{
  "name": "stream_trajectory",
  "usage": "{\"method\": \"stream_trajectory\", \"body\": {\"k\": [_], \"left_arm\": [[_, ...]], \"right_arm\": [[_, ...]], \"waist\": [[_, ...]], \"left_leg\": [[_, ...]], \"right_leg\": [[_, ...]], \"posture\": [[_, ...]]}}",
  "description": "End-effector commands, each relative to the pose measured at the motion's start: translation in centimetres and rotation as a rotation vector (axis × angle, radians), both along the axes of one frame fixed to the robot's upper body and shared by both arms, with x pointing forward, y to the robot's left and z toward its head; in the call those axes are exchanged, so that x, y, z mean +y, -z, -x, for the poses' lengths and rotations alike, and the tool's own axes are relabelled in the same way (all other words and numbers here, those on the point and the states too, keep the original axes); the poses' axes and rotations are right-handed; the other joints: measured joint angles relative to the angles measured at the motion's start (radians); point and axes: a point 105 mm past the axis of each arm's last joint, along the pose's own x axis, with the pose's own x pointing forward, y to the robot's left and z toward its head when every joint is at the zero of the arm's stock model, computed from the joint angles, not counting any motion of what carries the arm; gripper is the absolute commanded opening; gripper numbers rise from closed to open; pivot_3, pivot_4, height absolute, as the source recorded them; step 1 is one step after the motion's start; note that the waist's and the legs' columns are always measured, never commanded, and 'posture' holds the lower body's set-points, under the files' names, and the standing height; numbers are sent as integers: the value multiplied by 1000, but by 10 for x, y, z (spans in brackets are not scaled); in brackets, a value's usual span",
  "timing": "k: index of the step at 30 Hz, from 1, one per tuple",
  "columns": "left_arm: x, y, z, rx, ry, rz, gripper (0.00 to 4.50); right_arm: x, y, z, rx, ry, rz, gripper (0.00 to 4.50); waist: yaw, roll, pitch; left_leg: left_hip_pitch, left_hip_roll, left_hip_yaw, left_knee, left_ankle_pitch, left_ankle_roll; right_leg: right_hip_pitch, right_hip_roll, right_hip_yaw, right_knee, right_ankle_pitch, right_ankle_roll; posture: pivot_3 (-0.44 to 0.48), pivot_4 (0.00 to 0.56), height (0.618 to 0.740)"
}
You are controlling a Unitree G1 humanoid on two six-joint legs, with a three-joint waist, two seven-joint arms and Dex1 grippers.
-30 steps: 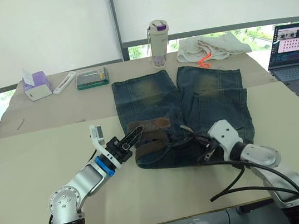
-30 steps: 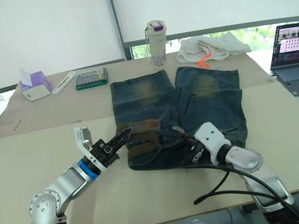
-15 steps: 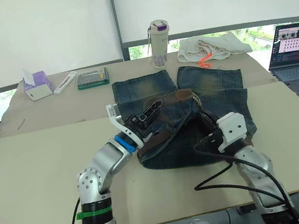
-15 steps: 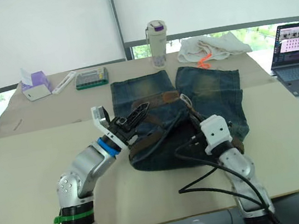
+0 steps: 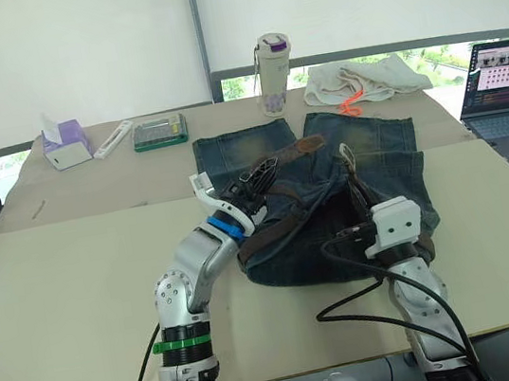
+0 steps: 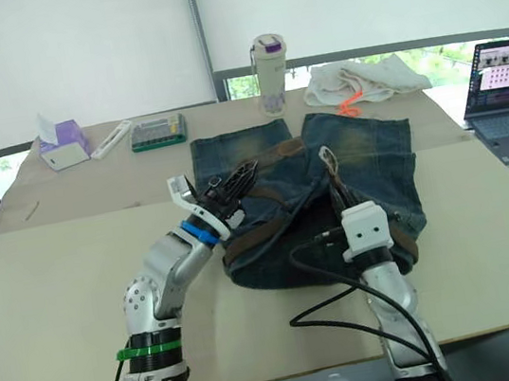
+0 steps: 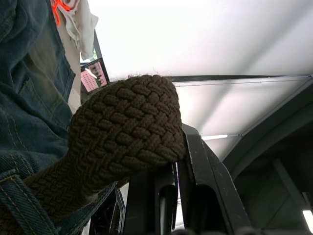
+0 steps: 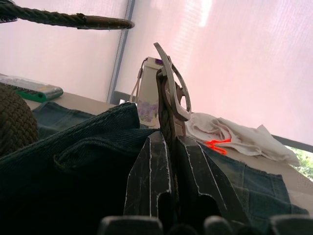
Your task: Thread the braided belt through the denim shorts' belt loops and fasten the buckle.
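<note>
Grippers (image 5: 252,183) (image 8: 168,142) both clamped on braided belt (image 7: 122,142), right apparently beside buckle (image 8: 173,83), above denim shorts (image 5: 382,176).

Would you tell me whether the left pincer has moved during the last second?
Yes. The left pincer, shut on the braided belt, has risen and gone farther up the denim shorts, toward the bottle.

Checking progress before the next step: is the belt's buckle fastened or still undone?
Undone. The buckle stands free, pinched upright in the right hand, while the left hand holds the braided belt apart from it.
</note>
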Motion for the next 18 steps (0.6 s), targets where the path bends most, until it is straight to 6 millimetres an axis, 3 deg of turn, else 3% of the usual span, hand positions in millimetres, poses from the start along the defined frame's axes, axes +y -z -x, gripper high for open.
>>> {"method": "stream_trajectory", "body": {"k": [1,15,18], "left_arm": [[-4,-7,5,-6,29,61,0],[-11,12,7,73,94,40,0],[-10,16,7,90,95,35,0]], "right_arm": [[5,-21,6,-111,-13,3,42],[-1,-25,6,-137,26,-38,42],[7,-27,8,-148,-13,-3,42]], "waist": [[0,0,0],[0,0,0],[-1,0,0]], "left_leg": [[0,0,0,0,0,0],[0,0,0,0,0,0],[0,0,0,0,0,0]], "right_leg": [[0,0,0,0,0,0],[0,0,0,0,-1,1],[0,0,0,0,-2,3]], "posture": [[0,150,740],[0,150,740],[0,150,740]]}}
